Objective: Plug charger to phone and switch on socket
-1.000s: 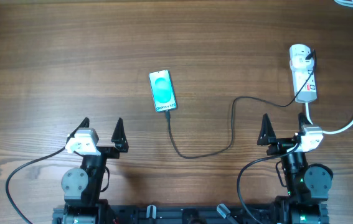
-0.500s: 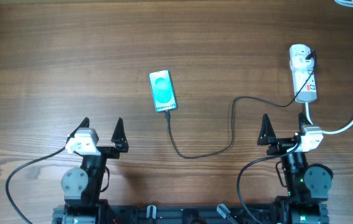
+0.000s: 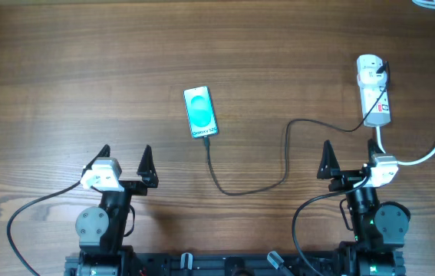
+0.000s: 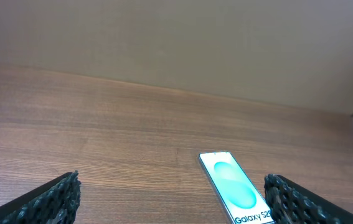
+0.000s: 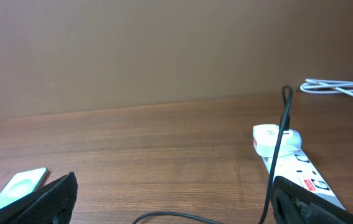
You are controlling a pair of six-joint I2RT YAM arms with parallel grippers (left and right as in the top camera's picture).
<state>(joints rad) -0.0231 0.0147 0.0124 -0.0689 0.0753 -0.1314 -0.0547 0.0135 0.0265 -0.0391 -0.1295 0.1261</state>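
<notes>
overhead view of a wooden tabletop (image 3: 87, 61) with two robot arms at its near edge. both arms hang low and back, holding nothing. the left tool (image 3: 125, 156) has its jaws wide apart; the right tool (image 3: 349, 153) also has its jaws apart.

the phone (image 3: 201, 112) lies flat near the middle of the tabletop, screen up and lit teal, with its black text at the end nearest the robot. its long axis runs from near edge to far edge, tilted a little. it lies ahead of the left tool and off towards the right edge. the left arm is clearly the nearer one, and the phone shows low in the left wrist view, just inside the right-hand finger.

the charger (image 3: 286, 153), a thin black cable, loops across the tabletop between the phone and the socket (image 3: 373, 96). its small plug (image 3: 208, 140) sits at the phone's near short end, in line with the long axis. it looks to touch the phone, but whether it is fully seated is too small to tell.

the socket, a white strip, lies towards the far right corner, straight ahead of the right tool, long axis near to far. its red switch (image 3: 387, 107) is on the half nearer the robot. a thick white cord (image 3: 432, 152) trails off towards the right edge. the switch looks best suited to the right arm.
</notes>
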